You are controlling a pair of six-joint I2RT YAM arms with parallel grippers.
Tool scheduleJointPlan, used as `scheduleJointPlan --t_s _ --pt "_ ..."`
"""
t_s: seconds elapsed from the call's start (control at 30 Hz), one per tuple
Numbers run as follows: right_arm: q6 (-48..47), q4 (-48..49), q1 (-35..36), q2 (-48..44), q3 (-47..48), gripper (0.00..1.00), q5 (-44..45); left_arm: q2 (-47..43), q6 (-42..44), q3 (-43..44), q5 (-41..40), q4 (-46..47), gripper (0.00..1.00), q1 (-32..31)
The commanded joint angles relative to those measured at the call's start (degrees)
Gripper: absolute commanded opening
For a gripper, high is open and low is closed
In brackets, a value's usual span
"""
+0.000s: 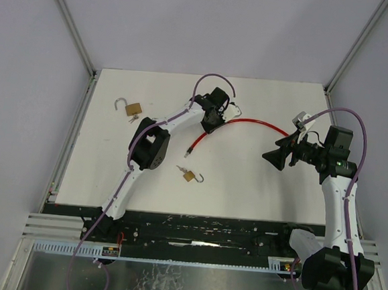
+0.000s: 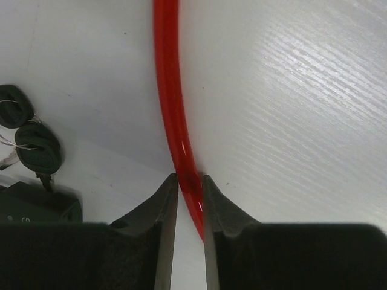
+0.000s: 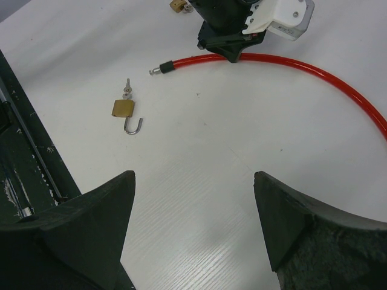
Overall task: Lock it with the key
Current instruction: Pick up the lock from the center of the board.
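A flat white table fills the workspace, closed in on three sides by plain pale lilac walls with metal frame posts running up the corners. A dark rail along the near edge carries the bases of two arms. Three brass padlocks lie on the table, two with the shackle swung open. The first padlock is near the far left corner. The second padlock lies nearer the middle, with small keys at its body. One red cable curves across the far half of the table, from a metal tip near the centre round towards the right side. The left end effector is down on this cable not far from the tip. In the left wrist view its fingers stand close together with the cable filling the gap between them, pinching it against the table. In that same view two black-headed keys lie on the table left of the cable, just beside a black block that is partly hidden. The right end effector hangs above the right part of the table, well apart from the padlocks, its fingers spread wide with nothing between them.
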Motion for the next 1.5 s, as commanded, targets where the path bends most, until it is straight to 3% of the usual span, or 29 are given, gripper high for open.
scheduleJointPlan --t_s 0.0,0.13,0.33,0.67,1.2,1.37,1.47 --pt "-0.5 1.2 -0.4 -1.1 0.2 0.85 -0.9 2.1 -0.1 1.2 -1.1 -2.3 0.12 -0.3" --pt "-0.4 1.1 -0.4 -1.2 0.2 0.85 -0.9 1.5 0.2 1.6 -0.9 -2.2 0.01 -0.4" --pt "-0.5 1.1 -0.4 -1.1 0.1 0.85 -1.0 -3.1 0.1 -2.4 -5.2 3.8 0.0 -1.0" --pt "-0.5 1.2 -0.4 -0.9 0.0 0.85 -0.8 -20.0 2.2 -25.9 -17.1 32.1 0.0 -2.8" --pt "-1.6 3.2 -0.3 0.6 -0.1 0.85 0.0 -35.2 11.1 -48.7 -21.8 62.5 0.0 -6.4" --pt "-7.3 7.6 -0.1 4.6 1.4 0.86 2.0 -37.9 13.7 -53.3 -21.0 68.6 0.0 -7.8" --pt "-17.0 10.6 -0.1 6.6 2.8 0.9 2.3 -39.7 14.8 -56.3 -20.8 72.9 0.0 -8.2"
